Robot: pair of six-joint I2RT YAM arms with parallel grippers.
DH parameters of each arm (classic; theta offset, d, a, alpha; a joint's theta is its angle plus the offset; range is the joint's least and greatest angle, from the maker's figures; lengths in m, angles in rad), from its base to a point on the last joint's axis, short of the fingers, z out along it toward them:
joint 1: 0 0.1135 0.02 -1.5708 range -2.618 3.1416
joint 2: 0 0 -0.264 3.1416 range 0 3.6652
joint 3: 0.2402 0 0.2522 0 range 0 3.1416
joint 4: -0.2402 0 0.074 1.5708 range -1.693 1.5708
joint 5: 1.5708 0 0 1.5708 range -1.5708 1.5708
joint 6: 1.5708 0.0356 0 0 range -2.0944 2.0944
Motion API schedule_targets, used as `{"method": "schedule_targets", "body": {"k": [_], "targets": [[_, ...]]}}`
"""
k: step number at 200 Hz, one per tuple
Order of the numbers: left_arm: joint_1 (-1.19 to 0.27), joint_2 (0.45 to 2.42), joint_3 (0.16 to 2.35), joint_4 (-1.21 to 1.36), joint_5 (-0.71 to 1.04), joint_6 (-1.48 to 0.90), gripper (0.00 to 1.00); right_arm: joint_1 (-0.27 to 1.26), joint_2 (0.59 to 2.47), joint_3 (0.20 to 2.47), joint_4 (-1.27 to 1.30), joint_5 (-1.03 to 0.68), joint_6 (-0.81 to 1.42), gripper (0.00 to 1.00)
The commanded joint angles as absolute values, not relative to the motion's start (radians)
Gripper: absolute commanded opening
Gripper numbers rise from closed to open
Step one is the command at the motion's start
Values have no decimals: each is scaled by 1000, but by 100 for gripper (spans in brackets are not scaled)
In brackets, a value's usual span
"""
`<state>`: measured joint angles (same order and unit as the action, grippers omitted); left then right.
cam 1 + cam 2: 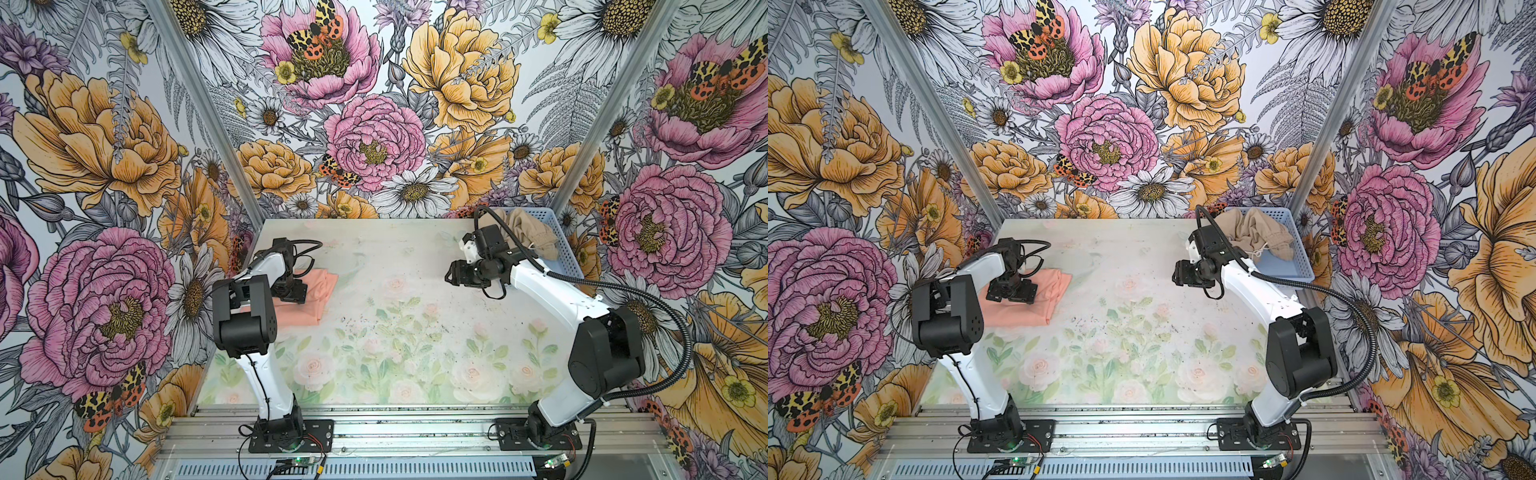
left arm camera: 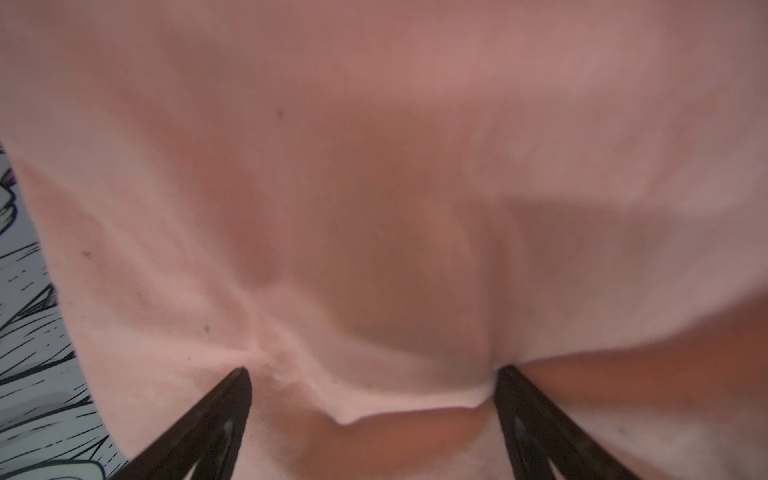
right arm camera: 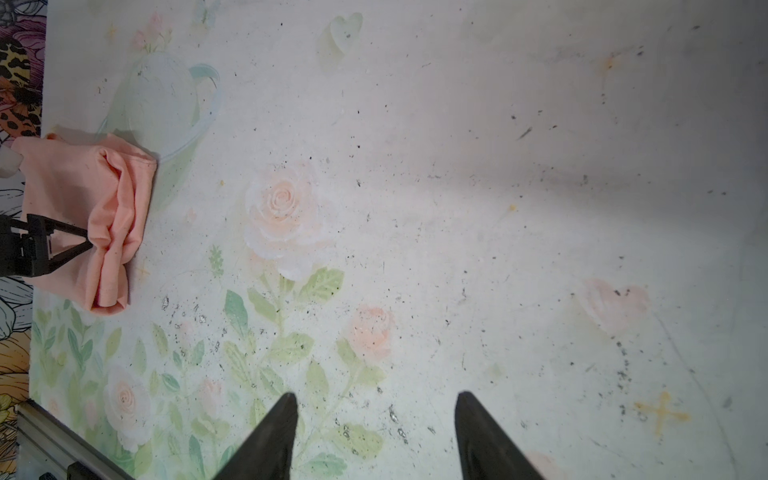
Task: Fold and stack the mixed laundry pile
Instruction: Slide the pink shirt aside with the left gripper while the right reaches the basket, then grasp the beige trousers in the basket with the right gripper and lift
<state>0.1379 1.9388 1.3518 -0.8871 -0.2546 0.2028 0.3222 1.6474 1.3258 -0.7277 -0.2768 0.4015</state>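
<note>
The salmon-peach T-shirt (image 1: 318,291) (image 1: 1052,293) lies folded at the table's left side; its graphic is hidden. My left gripper (image 1: 293,293) (image 1: 1013,291) is down on it, open wide. In the left wrist view the shirt (image 2: 374,187) fills the frame, and a fold edge runs between the spread fingertips of the left gripper (image 2: 374,372). The beige garment (image 1: 525,232) (image 1: 1256,235) sits bunched in the blue basket, its white drawstring (image 1: 1260,251) hanging out. My right gripper (image 1: 451,276) (image 1: 1179,274) (image 3: 377,398) hovers open and empty over bare table, beside the basket.
The light blue perforated basket (image 1: 565,259) (image 1: 1293,268) stands at the back right corner of the floral table mat (image 1: 415,332). Flowered walls close in the table at the left, back and right. The right wrist view shows the shirt (image 3: 83,199) near the table's left edge.
</note>
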Motion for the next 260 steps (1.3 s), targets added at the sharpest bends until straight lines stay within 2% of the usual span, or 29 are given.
{"method": "schedule_targets", "body": {"k": [1,40,75,122,161,201,218,237,247,253,255,260], "targets": [[123,1965,1332,-927,-286,236,93,326,1671,1369,-732,-283,390,63],[110,1893,1316,-924,-263,158,96,299,1672,1401,-732,-258,387,64],[82,1714,1343,-920,-160,78,99,197,1686,1453,-734,-159,386,73],[-81,1550,1319,-856,-76,-46,99,17,1834,1615,-728,46,384,81],[-251,1491,1268,-794,-51,-153,99,-84,2039,1814,-725,22,387,83],[-315,1494,1213,-740,-37,-203,99,-122,2203,1927,-724,-27,421,83],[-327,1505,1212,-738,-37,-203,99,-129,2233,1935,-718,-40,438,76],[-334,1511,1216,-735,-32,-205,99,-139,2255,1934,-691,-84,463,57],[-338,1512,1219,-732,-32,-207,99,-147,2258,1931,-678,-105,478,43],[-338,1513,1223,-731,-36,-207,99,-150,2252,1928,-670,-109,485,27],[-340,1512,1225,-732,-37,-207,99,-152,2248,1926,-667,-106,488,17],[-342,1510,1228,-733,-37,-207,99,-154,2236,1918,-663,-100,493,8]]}}
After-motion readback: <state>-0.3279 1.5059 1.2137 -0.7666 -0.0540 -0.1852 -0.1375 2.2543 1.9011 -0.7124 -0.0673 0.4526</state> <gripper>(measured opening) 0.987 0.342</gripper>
